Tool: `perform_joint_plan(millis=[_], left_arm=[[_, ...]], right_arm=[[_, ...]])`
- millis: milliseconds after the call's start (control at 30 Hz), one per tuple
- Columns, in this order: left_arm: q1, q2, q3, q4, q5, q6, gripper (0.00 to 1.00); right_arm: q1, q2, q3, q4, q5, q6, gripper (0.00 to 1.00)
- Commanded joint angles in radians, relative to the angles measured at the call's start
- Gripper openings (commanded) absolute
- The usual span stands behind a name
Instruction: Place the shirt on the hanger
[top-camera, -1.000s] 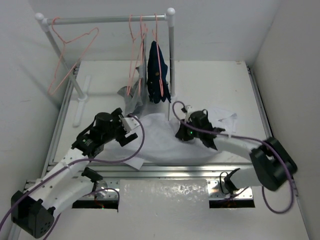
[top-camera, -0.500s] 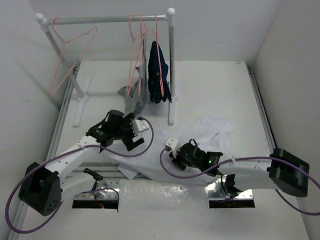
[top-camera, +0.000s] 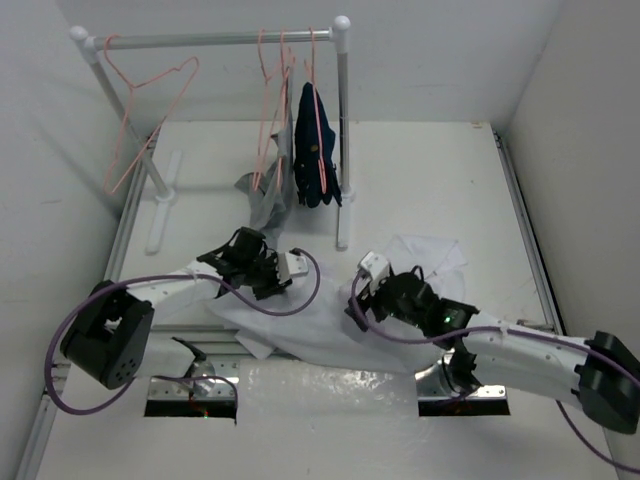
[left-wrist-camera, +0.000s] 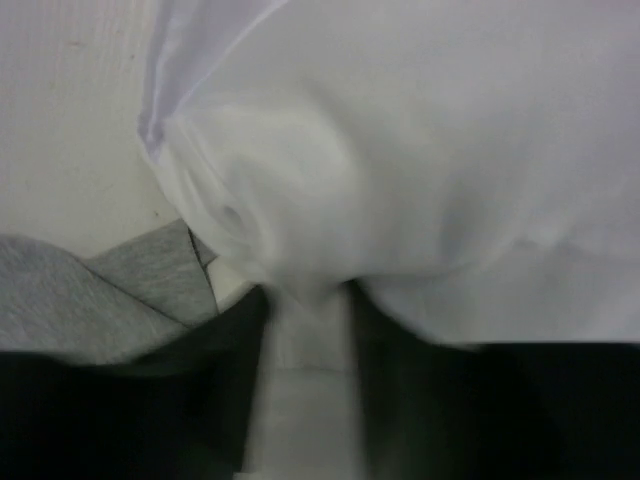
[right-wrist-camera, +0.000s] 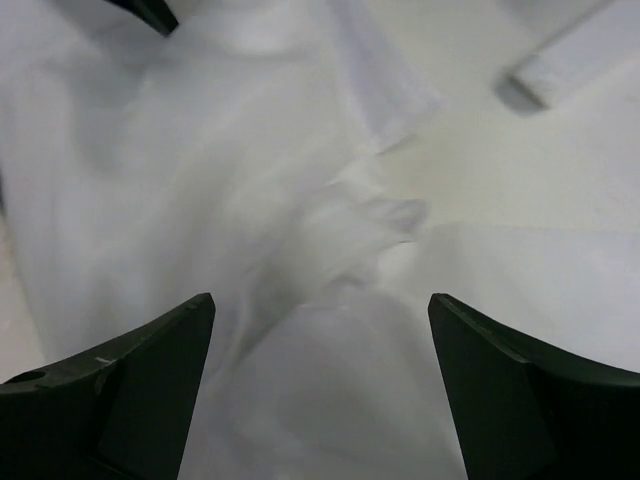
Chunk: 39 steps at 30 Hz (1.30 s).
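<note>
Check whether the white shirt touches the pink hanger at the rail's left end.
Apart. The top external view shows the shirt lying on the table, the hanger hanging from the rail, bare tabletop between them.
</note>
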Motion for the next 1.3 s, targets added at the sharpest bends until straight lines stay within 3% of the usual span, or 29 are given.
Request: perform_joint_plan(millis=[0, 233, 367, 667, 733, 767, 833, 867, 900, 967, 1100, 1267], left_arm=[[-0.008, -0.043, 0.001, 0.017, 0.057, 0.025, 0.00], [-0.008, -0.249, 0.070, -0.074, -0.007, 0.014, 0.00], [-0.014, -0.386, 0.127, -0.133, -0.044, 0.046, 0.00], [-0.020, -0.425, 0.159, -0.225, -0.013, 0.075, 0.00], [-0.020, -0.429, 0.173, -0.233, 0.000, 0.075, 0.00], [-0.020, -0.431, 0.177, -0.239, 0.005, 0.075, 0.00], [-0.019, -0.438, 0.193, -0.254, 0.005, 0.075, 0.00], [-0.018, -0.443, 0.199, -0.266, 0.001, 0.078, 0.00], [-0.018, -0.446, 0.205, -0.271, -0.007, 0.078, 0.00], [-0.018, -0.454, 0.239, -0.274, -0.064, 0.063, 0.00], [-0.019, -0.463, 0.347, -0.273, -0.215, 0.034, 0.00], [-0.018, -0.457, 0.527, -0.228, -0.298, -0.023, 0.00]], right_arm=[[-0.172, -0.055, 0.074, -0.038, -0.096, 0.094, 0.88], [-0.344, 0.059, 0.219, -0.090, -0.233, 0.192, 0.88], [-0.358, 0.241, 0.302, -0.053, -0.326, 0.324, 0.84], [-0.343, 0.460, 0.302, -0.019, -0.324, 0.405, 0.75], [-0.343, 0.498, 0.301, -0.015, -0.321, 0.415, 0.65], [-0.343, 0.515, 0.299, -0.003, -0.327, 0.422, 0.49], [-0.343, 0.549, 0.293, 0.039, -0.377, 0.424, 0.27], [-0.343, 0.541, 0.290, 0.053, -0.385, 0.422, 0.07], [-0.343, 0.524, 0.288, 0.050, -0.359, 0.421, 0.00], [-0.344, 0.460, 0.295, 0.022, -0.280, 0.377, 0.00], [-0.357, 0.183, 0.408, -0.122, 0.051, 0.210, 0.00], [-0.384, 0.017, 0.604, -0.187, 0.192, 0.079, 0.00]])
